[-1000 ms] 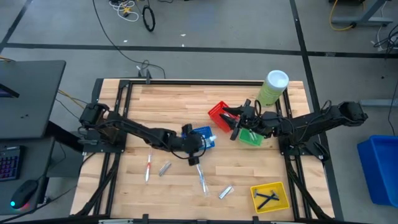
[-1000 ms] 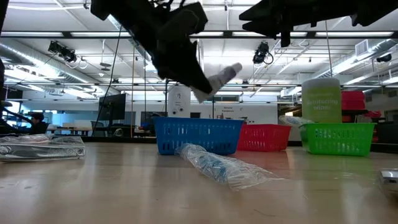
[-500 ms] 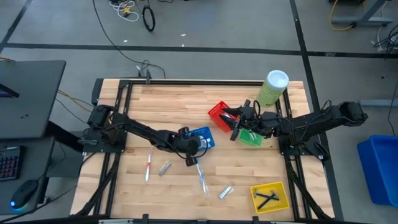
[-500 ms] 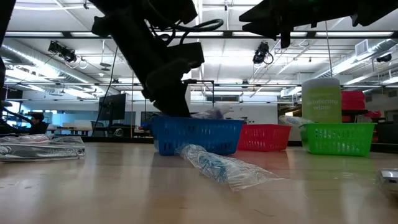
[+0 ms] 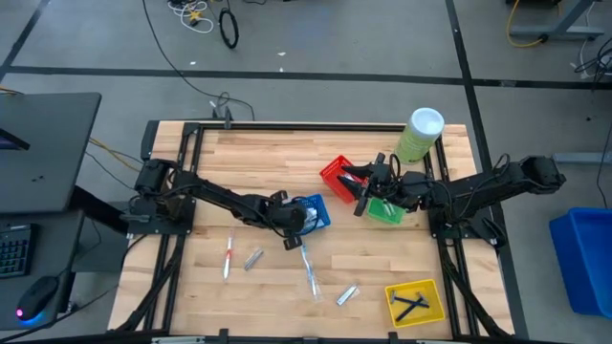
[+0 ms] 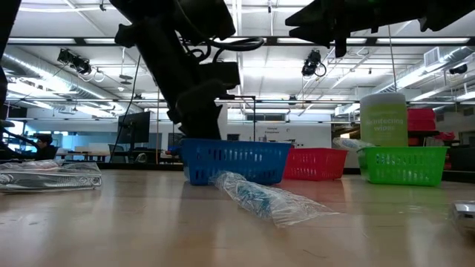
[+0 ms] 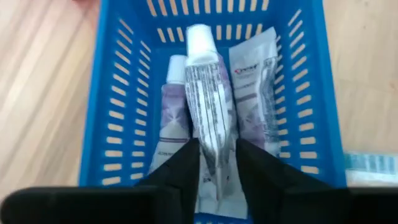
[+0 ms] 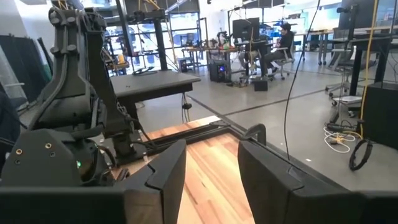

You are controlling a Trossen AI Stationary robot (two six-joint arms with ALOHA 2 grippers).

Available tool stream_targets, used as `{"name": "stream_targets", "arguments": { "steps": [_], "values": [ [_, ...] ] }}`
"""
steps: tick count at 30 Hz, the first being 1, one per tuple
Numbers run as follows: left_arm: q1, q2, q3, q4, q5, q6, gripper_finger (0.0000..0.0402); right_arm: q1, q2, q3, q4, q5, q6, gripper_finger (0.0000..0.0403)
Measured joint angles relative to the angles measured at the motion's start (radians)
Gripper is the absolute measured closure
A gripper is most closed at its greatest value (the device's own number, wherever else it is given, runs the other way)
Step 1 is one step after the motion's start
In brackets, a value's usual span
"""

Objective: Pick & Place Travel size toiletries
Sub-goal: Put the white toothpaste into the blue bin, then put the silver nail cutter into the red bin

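Three small white-and-silver tubes (image 7: 208, 118) lie in the blue slotted plastic basket (image 7: 112, 124), and the middle one sits between my left gripper's (image 7: 217, 163) fingers. I'm low over that basket, near the table's middle. The jaws look parted just wider than the tube, flanking its lower end; whether they touch or grip it, can't tell from the wrist view. I read this as the release step of a placing run: tube down in the basket, jaws letting go.

Next move, my guess: open fully, lift straight up clear of the basket rim, don't drag the tube out with me. Then go for what's left on the wooden table (image 5: 268, 153):
- clear-wrapped pale blue toothbrush (image 5: 311, 270), just beside the blue basket's near side
- red-handled toothbrush (image 5: 229, 256), further to my left
- small silver tube (image 5: 253, 259) just beside it
- another silver tube (image 5: 346, 294), near the yellow mesh basket (image 5: 432, 310) (dark razors already in there)

The wrapped brush is closest, but the crinkly film may slip, so a low, centred pinch is called for.

My right gripper (image 5: 365, 183) waits over the red basket (image 5: 335, 177) and green basket (image 5: 385, 212), fingers apart, nothing between them.
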Motion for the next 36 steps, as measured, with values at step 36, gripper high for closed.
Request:
{"name": "stream_targets", "arguments": {
  "steps": [36],
  "values": [
    [-0.352, -0.25, 0.281, -0.748, -0.035, 0.01, 0.0265, 0.022, 0.117, -0.001, -0.128, -0.22, 0.202, 0.0162]
  ]
}}
